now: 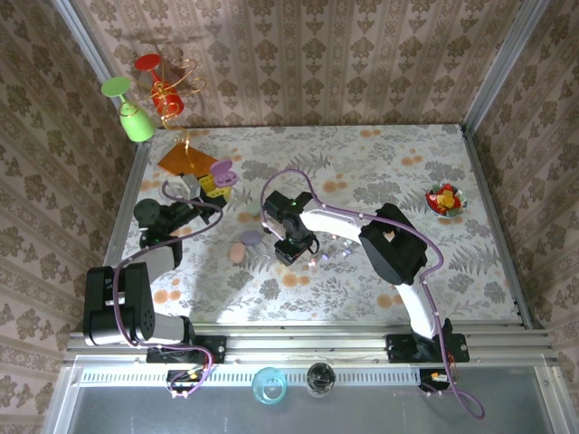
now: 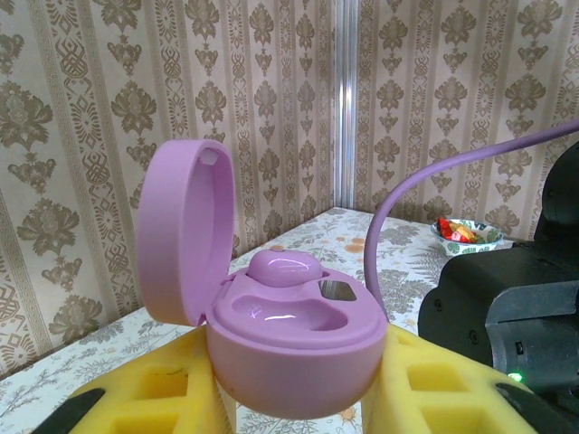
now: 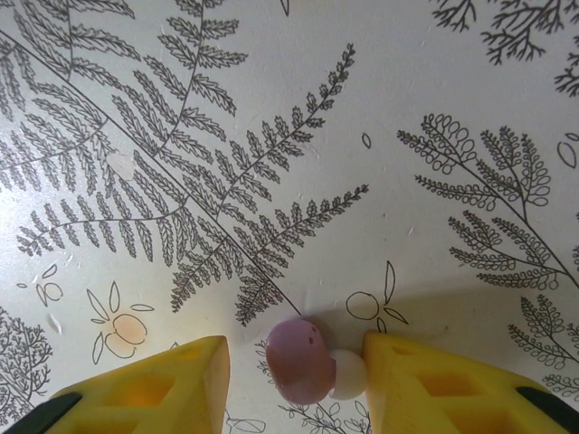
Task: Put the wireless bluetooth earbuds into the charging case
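While the left fingers (image 2: 136, 398) clamp the open purple charging case (image 2: 289, 353) — one purple earbud (image 2: 285, 267) seated inside — the right fingers (image 3: 452, 389) stand apart around a pink earbud (image 3: 297, 360) lying on the worktop (image 3: 271, 136), its white tip just beside one finger.

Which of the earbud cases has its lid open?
The purple case clamped in the left gripper: its lid stands hinged up, one bud inside. The pink case and lilac case look closed.
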{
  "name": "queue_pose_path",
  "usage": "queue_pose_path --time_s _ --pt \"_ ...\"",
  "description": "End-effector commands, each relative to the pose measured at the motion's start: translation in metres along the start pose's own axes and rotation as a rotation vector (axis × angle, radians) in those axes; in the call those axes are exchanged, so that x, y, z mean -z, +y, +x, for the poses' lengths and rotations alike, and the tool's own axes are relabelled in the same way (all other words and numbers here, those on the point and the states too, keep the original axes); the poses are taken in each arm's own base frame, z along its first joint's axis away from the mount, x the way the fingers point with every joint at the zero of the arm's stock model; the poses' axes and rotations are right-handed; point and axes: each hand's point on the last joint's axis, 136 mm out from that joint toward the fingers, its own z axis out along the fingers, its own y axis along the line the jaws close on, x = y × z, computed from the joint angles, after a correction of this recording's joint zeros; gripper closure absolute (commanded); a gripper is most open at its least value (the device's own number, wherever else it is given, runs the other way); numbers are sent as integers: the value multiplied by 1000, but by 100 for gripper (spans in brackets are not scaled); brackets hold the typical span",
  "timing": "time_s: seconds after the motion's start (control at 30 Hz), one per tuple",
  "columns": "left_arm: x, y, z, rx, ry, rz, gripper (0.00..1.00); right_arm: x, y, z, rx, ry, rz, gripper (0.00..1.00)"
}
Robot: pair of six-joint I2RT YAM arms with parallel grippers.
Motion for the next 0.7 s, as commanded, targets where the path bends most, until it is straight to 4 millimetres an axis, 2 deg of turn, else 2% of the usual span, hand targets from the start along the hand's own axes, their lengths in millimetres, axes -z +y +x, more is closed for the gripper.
queue_pose_path --time_s 0.0,0.23,0.47,0.67 --pt "1 -5 -14 -39 -26 26 73 6 -5 6 -37 20 53 55" --pt "2 -5 -15 -54 -31 14 72 11 -11 -2 -80 -13 98 59" --pt "2 -12 -17 -70 -33 29 72 11 -39 1 -171 -2 218 66" --pt "-1 -19 -17 -87 -34 57 72 19 -57 1 -248 -42 233 71"
